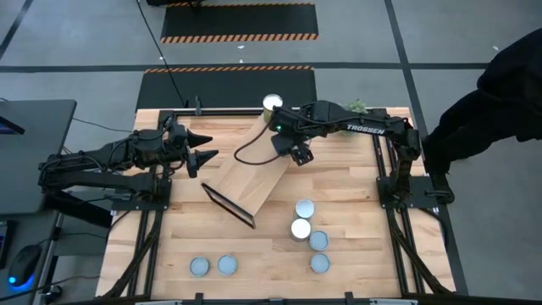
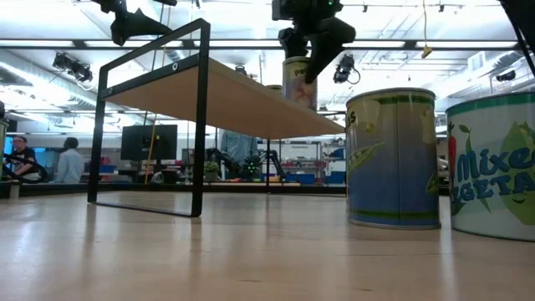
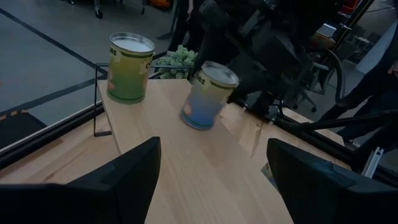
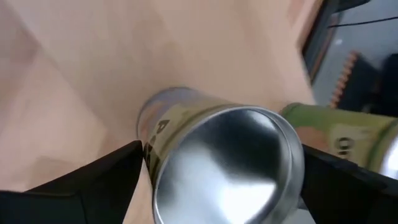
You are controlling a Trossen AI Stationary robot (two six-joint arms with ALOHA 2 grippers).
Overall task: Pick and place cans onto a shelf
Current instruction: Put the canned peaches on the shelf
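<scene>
On the shelf, a tilted can sits between the right gripper's spread fingers; rigid, smooth and likely slippery, it is best gripped mid-body. Nearby, the left gripper hovers, spread and empty.

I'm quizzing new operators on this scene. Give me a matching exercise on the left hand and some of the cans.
1. left hand
2. yellow-green can
3. blue can
4. two cans side by side

A. on the shelf, under the right hand
B. on the table, off the shelf
C. open, left of the shelf
D. alone at the shelf's far end

Pairs: 1-C, 2-D, 3-A, 4-B
</scene>
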